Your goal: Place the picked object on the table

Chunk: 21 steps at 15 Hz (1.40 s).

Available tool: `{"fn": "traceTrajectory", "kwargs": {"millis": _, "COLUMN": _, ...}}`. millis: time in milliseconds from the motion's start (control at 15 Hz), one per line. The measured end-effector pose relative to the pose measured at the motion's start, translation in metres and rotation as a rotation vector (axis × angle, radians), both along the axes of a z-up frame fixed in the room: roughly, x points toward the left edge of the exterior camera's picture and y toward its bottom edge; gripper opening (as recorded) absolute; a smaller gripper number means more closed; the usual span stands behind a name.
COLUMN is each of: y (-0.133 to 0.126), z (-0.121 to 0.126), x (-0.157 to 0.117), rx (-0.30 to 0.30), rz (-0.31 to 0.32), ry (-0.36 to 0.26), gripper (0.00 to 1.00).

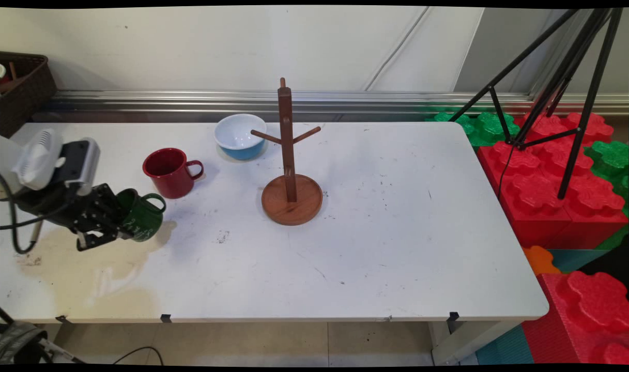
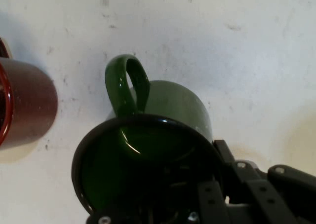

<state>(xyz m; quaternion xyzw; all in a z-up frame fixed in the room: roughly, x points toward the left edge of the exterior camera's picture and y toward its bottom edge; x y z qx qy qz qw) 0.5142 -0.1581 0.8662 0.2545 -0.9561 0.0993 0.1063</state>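
- Tool (image 1: 119, 227) at the left side of the bench (image 1: 397, 232), pinching the rim of a green mug (image 1: 142, 215): in the hand view one finger reaches inside the mug's mouth and the other lies against its outer wall.
- Green mug tilted, its mouth turned toward the tool and its handle pointing away to the right in the main view; whether its base touches the bench cannot be told.
- Fingertips lost in the dark inside of the mug in the hand view; the mug's lower rim is cut off by the bottom edge there.
- Red mug (image 1: 169, 172) upright just behind the green one, apart from it; in the hand view only part of it shows at the left edge.
- Bowl (image 1: 240, 136), white inside and blue outside, farther back, partly crossed by a peg of the wooden mug tree (image 1: 289, 170), which stands near the middle of the bench.
- Yellowish stain (image 1: 87, 268) spread on the bench under and in front of the tool.
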Motion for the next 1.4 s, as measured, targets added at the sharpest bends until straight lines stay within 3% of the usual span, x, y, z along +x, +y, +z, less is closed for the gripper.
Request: {"fn": "traceTrajectory", "kwargs": {"millis": 1400, "y": -0.041, "z": -0.036, "x": -0.038, "rx": 0.025, "rz": 0.008, "ry": -0.099, "gripper": 0.00}}
